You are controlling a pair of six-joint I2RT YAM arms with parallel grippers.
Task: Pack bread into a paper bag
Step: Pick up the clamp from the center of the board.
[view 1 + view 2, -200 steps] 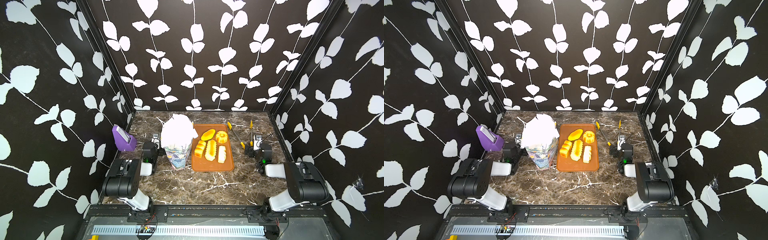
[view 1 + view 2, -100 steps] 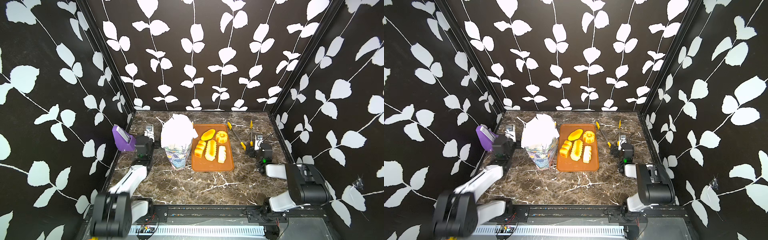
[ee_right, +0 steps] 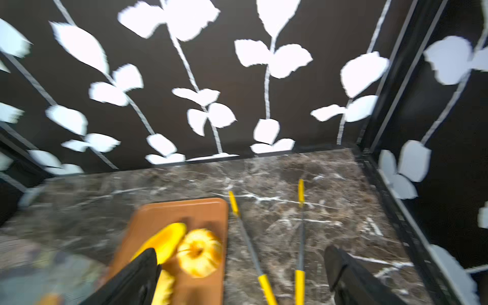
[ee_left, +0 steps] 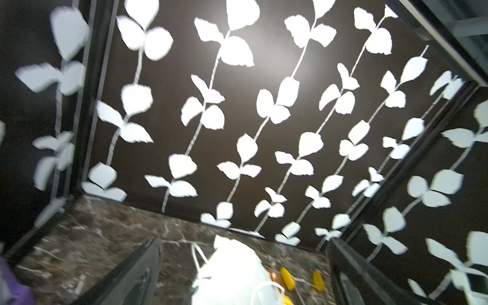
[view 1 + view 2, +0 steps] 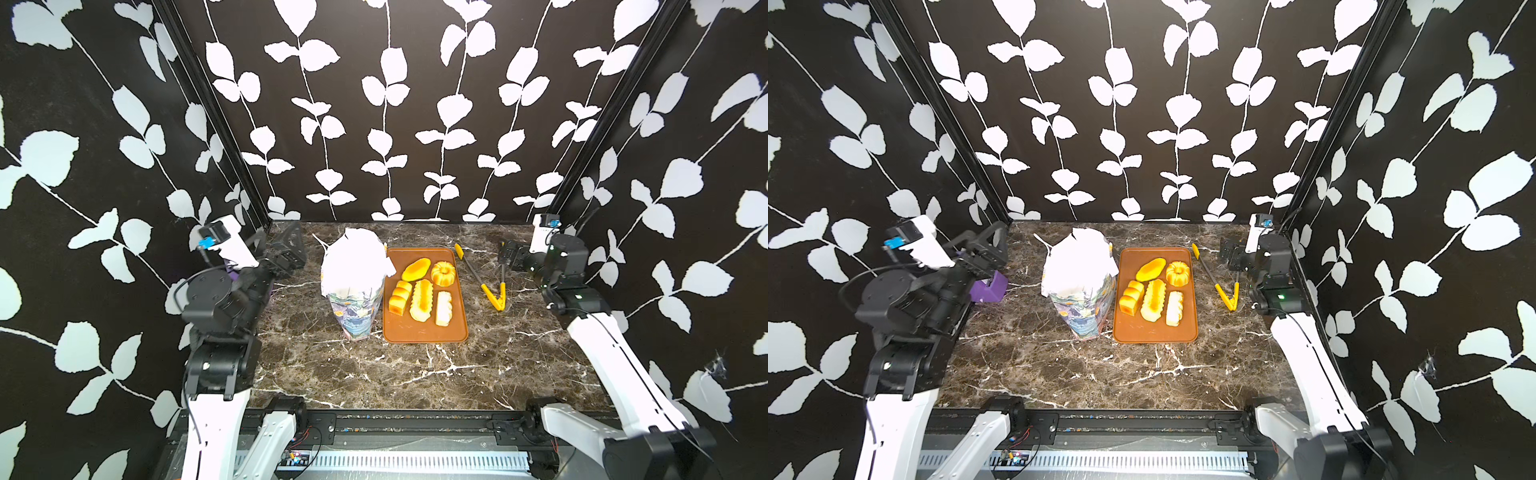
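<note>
Nothing gripped, all five pieces unpacked.
The bread (image 5: 422, 293) sits on the tray (image 5: 424, 330), with the paper bag (image 5: 353, 270) upright at its nine o'clock. The left gripper (image 5: 291, 251) and right gripper (image 5: 509, 255) gape wide, seemingly touching nothing.

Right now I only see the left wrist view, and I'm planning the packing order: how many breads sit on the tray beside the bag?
Observer: Five on the brown tray: an oval bun, a ring-shaped bundt, a segmented loaf, a wide ridged loaf and a pale ridged loaf.
Operator: Where is the right end effector?
Observer: The right end effector hangs open and empty beside the tongs, on the tray's far side from the paper bag.
Operator: Is the purple box in my way?
Observer: The purple box stands off to the left, well apart from the paper bag.
</note>
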